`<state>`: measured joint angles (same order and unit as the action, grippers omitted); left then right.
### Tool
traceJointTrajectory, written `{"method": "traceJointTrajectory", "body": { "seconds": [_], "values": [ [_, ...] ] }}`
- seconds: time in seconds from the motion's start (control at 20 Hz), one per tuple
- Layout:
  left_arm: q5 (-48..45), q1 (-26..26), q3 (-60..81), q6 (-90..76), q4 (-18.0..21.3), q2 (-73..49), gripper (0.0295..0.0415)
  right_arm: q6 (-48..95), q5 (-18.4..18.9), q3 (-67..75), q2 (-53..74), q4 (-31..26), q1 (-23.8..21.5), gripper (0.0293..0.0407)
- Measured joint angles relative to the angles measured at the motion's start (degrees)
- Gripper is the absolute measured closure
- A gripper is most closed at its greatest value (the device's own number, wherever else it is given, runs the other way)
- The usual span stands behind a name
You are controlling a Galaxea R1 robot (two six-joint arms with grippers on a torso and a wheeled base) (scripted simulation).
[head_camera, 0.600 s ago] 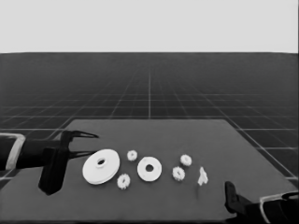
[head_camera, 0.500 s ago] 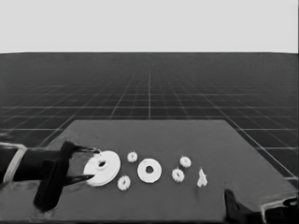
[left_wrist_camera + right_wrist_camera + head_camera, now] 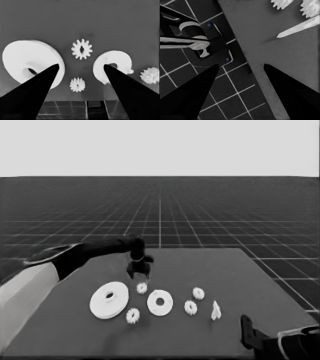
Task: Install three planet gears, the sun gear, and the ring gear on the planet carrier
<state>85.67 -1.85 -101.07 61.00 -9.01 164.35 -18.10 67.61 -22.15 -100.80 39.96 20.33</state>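
A: Going left to right, you are seeing the larger round part [image 3: 109, 299], then your left gripper [image 3: 139, 276] hanging over a planet gear [image 3: 142, 288], with the smaller round part [image 3: 160, 302] just beyond.

B: Are the fingers gripping anything?

A: No. They are standing wide apart, empty, with that gear lying straight below between them. Your right gripper [image 3: 240, 68], also spread and empty, is waiting at the table's corner.

No text, label, number or sign can be read on anything here.
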Motion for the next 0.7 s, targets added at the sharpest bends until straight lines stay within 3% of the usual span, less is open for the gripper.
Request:
{"method": "traceJointTrajectory", "body": {
  "seconds": [0.1,0.15,0.25,0.6,0.7],
  "values": [
    [-0.09,0.1,-3.5,-0.8,1.2,1.27,0.0326,0.0,0.0,0.0,0.0,0.01,0.0,0.0315],
    [-2.38,3.91,-6.86,-2.33,-2.17,2.48,0.0326,0.0,0.0,-0.01,0.0,0.01,0.0,0.0315],
    [-5.06,8.37,-12.0,-4.71,-4.83,4.38,0.0326,0.0,0.0,-0.01,0.0,0.01,-0.01,0.0315],
    [-6.62,10.08,-15.62,-6.44,-5.76,5.79,0.0325,0.0,0.0,-0.01,0.0,0.01,-0.01,0.0315],
    [-6.68,10.07,-15.73,-6.49,-5.83,5.76,0.0393,0.0,0.0,-0.01,0.0,0.01,-0.01,0.0315]
  ]
}}
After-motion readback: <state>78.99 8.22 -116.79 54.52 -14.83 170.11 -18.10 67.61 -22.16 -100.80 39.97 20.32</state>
